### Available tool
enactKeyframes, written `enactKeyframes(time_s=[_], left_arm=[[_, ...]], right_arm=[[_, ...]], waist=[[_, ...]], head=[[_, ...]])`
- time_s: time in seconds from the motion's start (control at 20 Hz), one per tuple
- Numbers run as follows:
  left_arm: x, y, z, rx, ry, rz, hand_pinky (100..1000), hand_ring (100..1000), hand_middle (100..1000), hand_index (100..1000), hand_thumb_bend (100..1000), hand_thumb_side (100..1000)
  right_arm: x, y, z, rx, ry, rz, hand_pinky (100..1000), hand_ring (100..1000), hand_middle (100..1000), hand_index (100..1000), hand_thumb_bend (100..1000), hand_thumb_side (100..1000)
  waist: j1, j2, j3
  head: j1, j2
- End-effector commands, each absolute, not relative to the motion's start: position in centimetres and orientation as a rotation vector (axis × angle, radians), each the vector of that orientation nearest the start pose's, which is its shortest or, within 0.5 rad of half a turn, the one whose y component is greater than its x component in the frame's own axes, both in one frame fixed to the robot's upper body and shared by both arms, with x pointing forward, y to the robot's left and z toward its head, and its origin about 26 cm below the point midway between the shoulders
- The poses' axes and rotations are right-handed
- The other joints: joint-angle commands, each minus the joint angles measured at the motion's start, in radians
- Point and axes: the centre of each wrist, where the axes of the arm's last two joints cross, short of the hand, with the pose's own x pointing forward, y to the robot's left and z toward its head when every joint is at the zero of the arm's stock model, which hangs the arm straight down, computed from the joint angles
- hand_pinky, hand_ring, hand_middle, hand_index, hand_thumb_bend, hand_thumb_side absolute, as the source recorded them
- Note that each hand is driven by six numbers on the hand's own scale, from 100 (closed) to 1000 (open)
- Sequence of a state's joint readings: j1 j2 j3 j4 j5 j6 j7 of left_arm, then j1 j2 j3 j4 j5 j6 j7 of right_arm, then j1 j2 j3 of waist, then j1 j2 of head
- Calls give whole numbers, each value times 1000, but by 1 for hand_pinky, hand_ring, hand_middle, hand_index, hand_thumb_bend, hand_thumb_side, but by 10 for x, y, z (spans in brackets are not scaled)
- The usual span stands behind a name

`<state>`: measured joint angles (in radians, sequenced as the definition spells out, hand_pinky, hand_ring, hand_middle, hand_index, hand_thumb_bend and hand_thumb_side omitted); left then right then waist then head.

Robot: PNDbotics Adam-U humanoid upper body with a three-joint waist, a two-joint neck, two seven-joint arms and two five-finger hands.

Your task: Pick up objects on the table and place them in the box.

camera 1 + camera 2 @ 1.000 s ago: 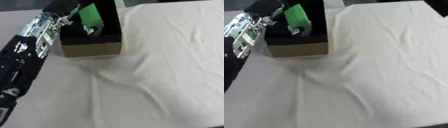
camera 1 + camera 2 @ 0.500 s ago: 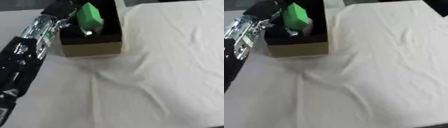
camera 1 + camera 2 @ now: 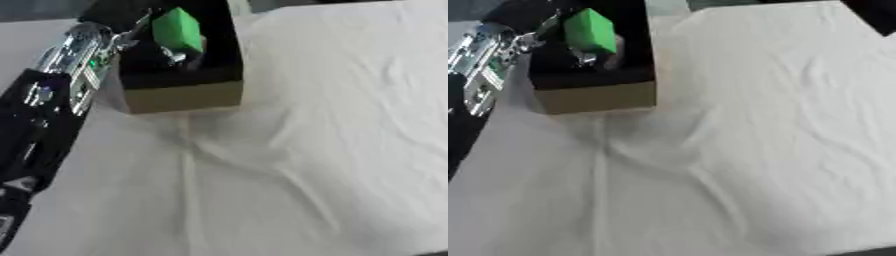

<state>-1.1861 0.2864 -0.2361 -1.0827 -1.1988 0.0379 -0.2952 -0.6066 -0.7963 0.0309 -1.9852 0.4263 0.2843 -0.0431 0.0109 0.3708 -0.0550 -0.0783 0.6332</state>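
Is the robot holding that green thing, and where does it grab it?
Yes. The left hand holds the green block over the open box, with its fingers at the block's lower end.

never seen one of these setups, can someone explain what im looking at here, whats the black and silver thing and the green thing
Both pictures come from a stereo camera in a humanoid robot's head, looking down at its work; they show the same moment from the left and right eye. The black and silver thing entering from the left is the robot's left arm. Its left hand is over an open box, which has a dark inside and tan walls. The green thing is a green block, held in the fingers above the inside of the box. The box stands on a table covered with a wrinkled white cloth. The right hand shows in neither view. The job is putting objects into the box.
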Motion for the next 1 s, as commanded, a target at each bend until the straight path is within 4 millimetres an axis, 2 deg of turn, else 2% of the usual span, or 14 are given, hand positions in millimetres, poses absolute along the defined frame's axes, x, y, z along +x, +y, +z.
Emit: enactKeyframes(time_s=[0.05, 0.4, 0.6, 0.65, 0.85, 1.0], left_arm=[[456, 148, 334, 1403, -1686, -1403, 774, 833, 831, 894, 640, 902], [447, 150, 346, 1411, -1711, -1378, 771, 830, 829, 892, 639, 925], [437, 149, 353, 1401, -1770, -1377, 766, 824, 827, 890, 594, 921], [432, 150, 356, 1396, -1797, -1375, 765, 822, 826, 889, 547, 913], [401, 157, 371, 1326, -1994, -1316, 752, 809, 820, 879, 368, 912], [368, 169, 383, 1247, -2174, -1220, 737, 797, 815, 869, 325, 955]], right_arm=[[293, -285, 342, -1209, -2199, 754, 853, 794, 719, 875, 111, 975], [293, -285, 342, -1203, -2204, 754, 853, 794, 719, 875, 105, 973], [293, -286, 342, -1203, -2205, 751, 853, 794, 719, 874, 103, 970], [293, -286, 343, -1204, -2206, 751, 853, 794, 719, 874, 104, 970], [292, -287, 343, -1212, -2211, 744, 853, 794, 719, 874, 102, 967], [292, -289, 343, -1221, -2214, 727, 852, 793, 719, 874, 101, 965]], waist=[[-2, -32, 1], [-4, -41, 13], [-6, -48, 20], [-7, -49, 23], [-7, -52, 33], [-10, -51, 39]], head=[[-3, 6], [-6, 1], [-11, 1], [-16, 2], [-34, 11], [-51, 12]])
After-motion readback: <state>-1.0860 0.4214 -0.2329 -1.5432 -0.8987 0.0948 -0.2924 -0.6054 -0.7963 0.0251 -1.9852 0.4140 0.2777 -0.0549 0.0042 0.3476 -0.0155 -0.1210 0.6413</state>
